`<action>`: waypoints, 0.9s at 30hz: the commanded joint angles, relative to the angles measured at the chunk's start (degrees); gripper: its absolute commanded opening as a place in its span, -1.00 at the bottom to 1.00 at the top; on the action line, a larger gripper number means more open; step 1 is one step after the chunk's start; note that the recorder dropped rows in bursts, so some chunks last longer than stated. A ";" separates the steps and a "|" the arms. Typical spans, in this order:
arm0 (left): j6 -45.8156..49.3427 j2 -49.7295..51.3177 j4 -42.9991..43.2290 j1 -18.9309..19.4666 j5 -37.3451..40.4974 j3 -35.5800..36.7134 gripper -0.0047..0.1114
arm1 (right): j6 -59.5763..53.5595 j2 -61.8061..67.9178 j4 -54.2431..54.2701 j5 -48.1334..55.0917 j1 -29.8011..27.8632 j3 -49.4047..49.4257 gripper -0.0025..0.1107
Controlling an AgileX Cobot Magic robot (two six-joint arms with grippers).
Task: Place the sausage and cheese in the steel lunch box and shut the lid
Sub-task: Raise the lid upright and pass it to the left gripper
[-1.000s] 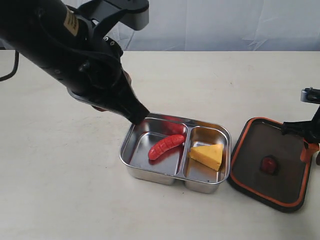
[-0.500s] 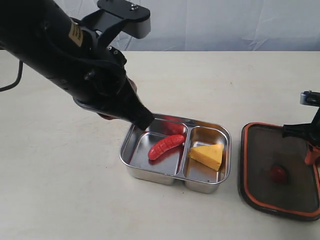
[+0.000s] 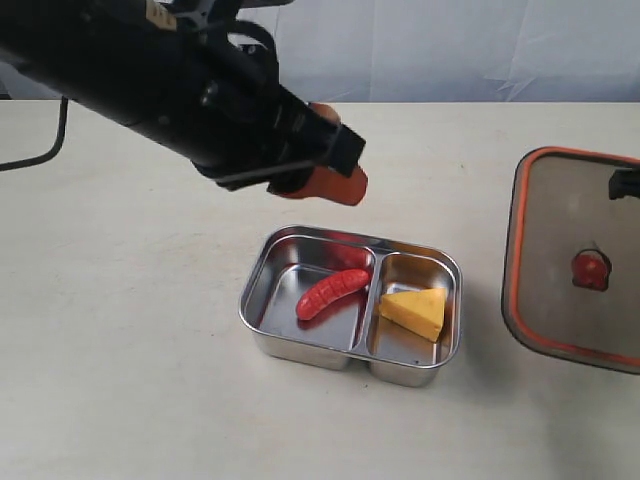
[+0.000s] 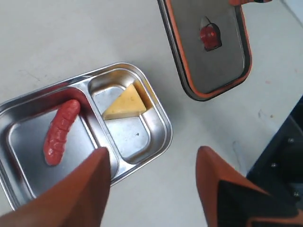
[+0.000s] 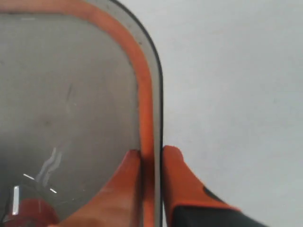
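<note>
The sausage (image 3: 332,292) lies in the larger compartment of the box (image 3: 300,348), the cheese (image 3: 415,310) in the smaller. The left gripper (image 4: 152,161) hovers above the box, fingers wide apart and empty. The right gripper (image 5: 151,153) pinches the rim of the lid (image 3: 560,250), which is held tilted, apart from the box's cheese end.

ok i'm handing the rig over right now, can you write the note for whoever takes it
Left pincer: open, empty, up above the steel lunch box.
Right pincer: shut on the rim of the lid, holding it up to the right of the box.
Sausage: in the larger compartment.
Cheese: in the smaller compartment.
Done: both foods are in the box, lid is gripped.
Left: carry the lid over the box, seat it, and let go.
</note>
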 commanded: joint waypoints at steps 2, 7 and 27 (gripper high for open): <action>9.87 -0.32 -14.18 6.72 2.09 0.00 -0.01 | -6.95 -9.27 9.49 0.90 -0.25 -0.04 -0.97; 21.32 0.88 -29.83 12.95 10.78 0.00 0.00 | -19.11 -15.70 25.51 4.64 -0.15 -0.04 -0.97; 37.18 8.03 -46.54 8.76 2.49 0.00 0.02 | -26.00 -18.78 33.21 4.54 6.78 0.06 -0.97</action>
